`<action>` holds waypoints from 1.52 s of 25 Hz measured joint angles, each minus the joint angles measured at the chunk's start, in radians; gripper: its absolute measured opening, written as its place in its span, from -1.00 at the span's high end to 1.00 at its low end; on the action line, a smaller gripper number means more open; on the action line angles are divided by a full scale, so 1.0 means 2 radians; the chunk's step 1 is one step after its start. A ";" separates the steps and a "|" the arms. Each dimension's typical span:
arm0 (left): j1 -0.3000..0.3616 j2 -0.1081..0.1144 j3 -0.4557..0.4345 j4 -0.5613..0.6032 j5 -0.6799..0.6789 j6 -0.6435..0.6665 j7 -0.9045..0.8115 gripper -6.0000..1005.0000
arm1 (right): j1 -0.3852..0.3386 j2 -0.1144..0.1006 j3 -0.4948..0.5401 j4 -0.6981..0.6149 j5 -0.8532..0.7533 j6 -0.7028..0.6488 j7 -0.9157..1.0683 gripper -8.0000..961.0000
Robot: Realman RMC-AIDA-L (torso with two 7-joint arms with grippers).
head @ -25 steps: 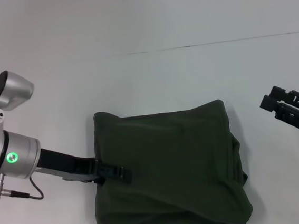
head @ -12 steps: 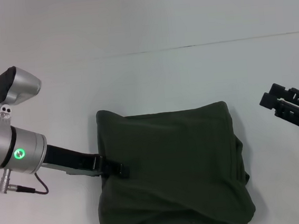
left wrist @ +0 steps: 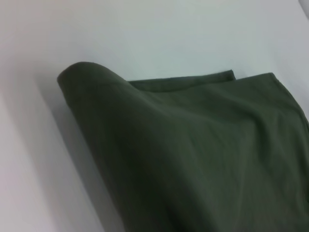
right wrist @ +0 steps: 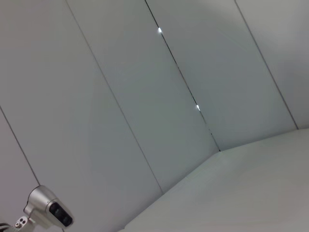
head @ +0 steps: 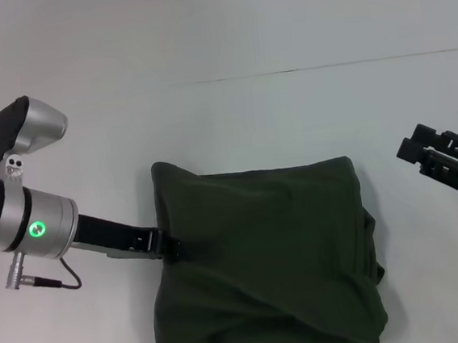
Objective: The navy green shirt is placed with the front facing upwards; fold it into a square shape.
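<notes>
1. Jaws on the left gripper (head: 170,248) cannot be told apart or together: its tip is sunk in the dark cloth at the left edge of the navy green shirt (head: 270,257), where the fingers are lost against the fabric. Jaws on the right gripper (head: 422,151) look spread, with a gap showing between the two dark fingers, and they hold nothing.

2. Compared with a second ago, the left arm has drawn back toward the robot's left: the tip that reached well onto the cloth now sits right at the shirt's left border. The silver wrist with its green light has risen a little in the head view. The shirt's left edge has shifted slightly to the right with it.

3. Folded into a rough square, the shirt lies on the white table (head: 232,122), low and centred in the head view. Its sides are nearly equal, so no long axis stands out (slightly wider than tall, if anything). No lettering shows.

4. Nearest the robot, its bottom edge is bunched and rumpled; the right side shows loose layered folds.

5. Farther off, the top-left corner curls up in a rounded hump (left wrist: 84,72), seen close in the left wrist view.

6. Off to the right, the right gripper hangs above bare table, well apart from the shirt, unmoved since earlier.
</notes>
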 joint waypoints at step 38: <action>0.036 0.010 -0.106 -0.018 -0.026 -0.041 0.011 0.86 | 0.032 0.004 0.000 0.000 0.004 0.004 0.000 -0.28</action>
